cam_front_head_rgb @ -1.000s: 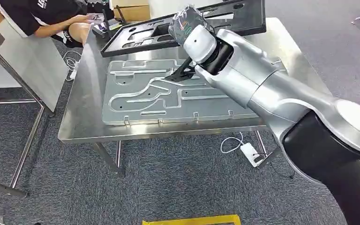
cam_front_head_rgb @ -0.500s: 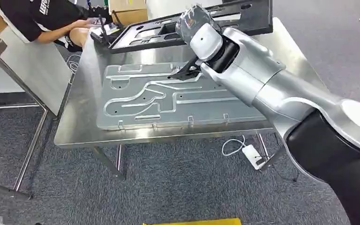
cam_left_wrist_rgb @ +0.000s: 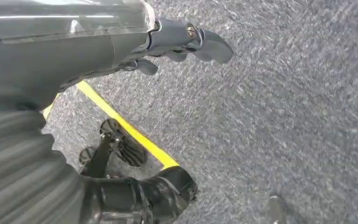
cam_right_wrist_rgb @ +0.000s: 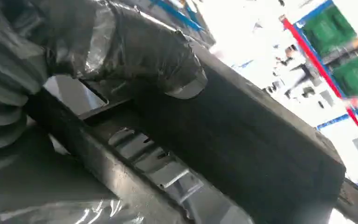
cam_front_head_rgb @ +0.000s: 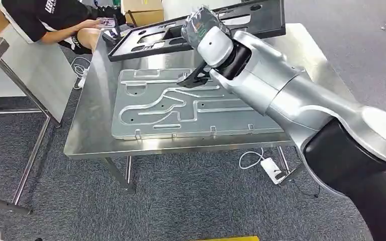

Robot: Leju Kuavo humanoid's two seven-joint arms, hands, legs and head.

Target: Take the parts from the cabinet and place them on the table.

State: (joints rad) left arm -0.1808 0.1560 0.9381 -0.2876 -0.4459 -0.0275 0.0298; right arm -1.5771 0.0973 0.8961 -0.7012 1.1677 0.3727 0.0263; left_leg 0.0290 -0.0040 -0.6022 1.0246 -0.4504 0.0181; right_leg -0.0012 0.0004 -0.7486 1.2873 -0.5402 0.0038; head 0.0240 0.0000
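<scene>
Head view: the robot looked down on a steel table (cam_front_head_rgb: pixel 88 135) with a brushed, reflective top on thin legs; a flat silver metal plate (cam_front_head_rgb: pixel 181 108), milled with winding grooves and small holes, lay across its middle, probably a fixture already set down; the silver right arm reached over it, and the right hand (cam_front_head_rgb: pixel 201 22), wrapped in crinkled film, gripped a long black frame part (cam_front_head_rgb: pixel 151 37) with moulded cut-outs; the frame was along the far edge, tilted, its far side seeming lifted, and it was being held still above the table and not yet let go; a person (cam_front_head_rgb: pixel 55 20) in a dark shirt sat beyond the far corner; a white plug (cam_front_head_rgb: pixel 271 164) and cable lay on the grey carpet below.

Left wrist view: the left hand (cam_left_wrist_rgb: pixel 121 46) hung over coarse grey carpet crossed by a yellow floor line (cam_left_wrist_rgb: pixel 130 133); its dark fingers were loosely spread and held nothing, idle while the other arm worked.

Right wrist view: the film-covered thumb (cam_right_wrist_rgb: pixel 158 60) pressed on the matte black frame's broad bar, clamping it; blurred bright colours lay behind.
</scene>
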